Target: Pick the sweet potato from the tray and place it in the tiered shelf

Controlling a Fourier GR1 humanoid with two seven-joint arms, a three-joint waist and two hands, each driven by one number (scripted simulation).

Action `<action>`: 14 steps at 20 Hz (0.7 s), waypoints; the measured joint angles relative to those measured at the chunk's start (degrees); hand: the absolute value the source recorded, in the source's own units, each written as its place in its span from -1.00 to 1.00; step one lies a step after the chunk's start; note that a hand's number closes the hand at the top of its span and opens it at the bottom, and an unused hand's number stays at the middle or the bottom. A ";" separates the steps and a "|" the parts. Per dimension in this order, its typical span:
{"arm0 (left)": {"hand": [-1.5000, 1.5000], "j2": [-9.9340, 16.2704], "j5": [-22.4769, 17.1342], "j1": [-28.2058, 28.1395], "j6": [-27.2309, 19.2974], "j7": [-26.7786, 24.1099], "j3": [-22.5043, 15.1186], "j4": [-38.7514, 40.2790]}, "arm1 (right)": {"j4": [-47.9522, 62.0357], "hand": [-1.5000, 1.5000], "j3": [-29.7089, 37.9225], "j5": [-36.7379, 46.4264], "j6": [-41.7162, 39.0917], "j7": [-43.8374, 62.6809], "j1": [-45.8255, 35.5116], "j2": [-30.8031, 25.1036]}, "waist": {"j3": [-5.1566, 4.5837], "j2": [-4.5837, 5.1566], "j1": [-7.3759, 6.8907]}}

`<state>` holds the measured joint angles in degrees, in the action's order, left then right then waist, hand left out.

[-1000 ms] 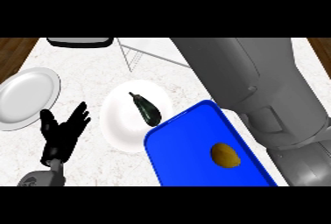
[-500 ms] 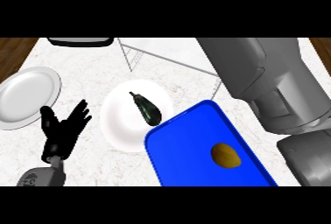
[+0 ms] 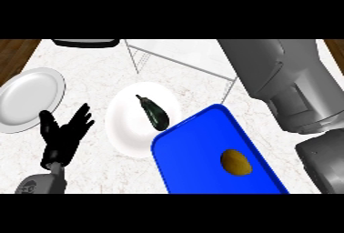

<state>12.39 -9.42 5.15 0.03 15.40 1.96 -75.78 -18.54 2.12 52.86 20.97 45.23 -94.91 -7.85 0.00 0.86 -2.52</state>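
A brownish-yellow sweet potato [image 3: 236, 162] lies on the blue tray [image 3: 194, 154] at the lower middle right. The wire tiered shelf [image 3: 181, 61] stands at the back, its thin rods crossing the counter's far side. My left hand [image 3: 64, 136] rests open at the lower left, fingers up, well clear of the tray. Only the grey right forearm [image 3: 289, 86] shows, filling the right side of the view; its hand is out of view.
A white plate [image 3: 124, 120] left of the tray carries a dark eggplant [image 3: 154, 113]. A second, bare white plate [image 3: 27, 98] sits at the far left. A dark object [image 3: 84, 43] lies at the back left edge.
The right forearm has shifted further to the right and up across the view. The left hand, tray and sweet potato have not moved.
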 measured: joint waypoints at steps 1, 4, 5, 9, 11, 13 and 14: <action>0.00 -0.47 0.13 -0.45 -0.20 -0.26 -0.27 -0.50 | 0.18 1.00 0.26 -0.16 0.22 -0.96 0.22 -0.21 | 0.02 -0.05 0.04; 0.00 -0.52 0.42 -0.44 -0.53 -0.01 -0.11 -0.48 | 1.15 1.00 0.67 -0.15 0.80 -1.87 -0.12 0.27 | 0.02 -0.12 0.11; 0.00 -0.54 0.48 -0.54 -0.62 0.22 -0.13 -0.80 | 1.53 1.00 0.71 0.00 1.04 -1.63 -0.48 0.58 | 0.01 -0.11 0.07; 0.00 -0.40 0.57 -0.79 -0.56 1.32 -0.16 -1.57 | 3.39 1.00 0.49 0.67 -0.35 -2.52 -0.97 0.37 | -0.04 -0.12 0.06; 0.00 -0.42 0.71 -0.92 -0.57 1.86 -0.33 -1.95 | 3.53 1.00 0.94 0.55 0.41 -2.26 -1.02 0.32 | -0.04 -0.14 0.10; 0.00 -0.63 0.73 -1.02 -0.65 2.06 -0.42 -2.20 | 2.47 -1.00 2.21 -0.25 2.56 -0.77 -1.75 -0.14 | -0.04 -0.21 0.27; 0.00 -0.61 0.66 -1.01 -0.65 2.41 -0.41 -2.51 | 2.09 -1.00 2.75 -0.49 4.44 -0.40 -1.57 -0.21 | -0.05 -0.20 0.20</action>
<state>11.78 -8.76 4.13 -0.61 17.81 1.55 -78.29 -16.45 4.87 52.37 25.42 44.83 -96.49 -8.05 -0.05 0.66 -2.32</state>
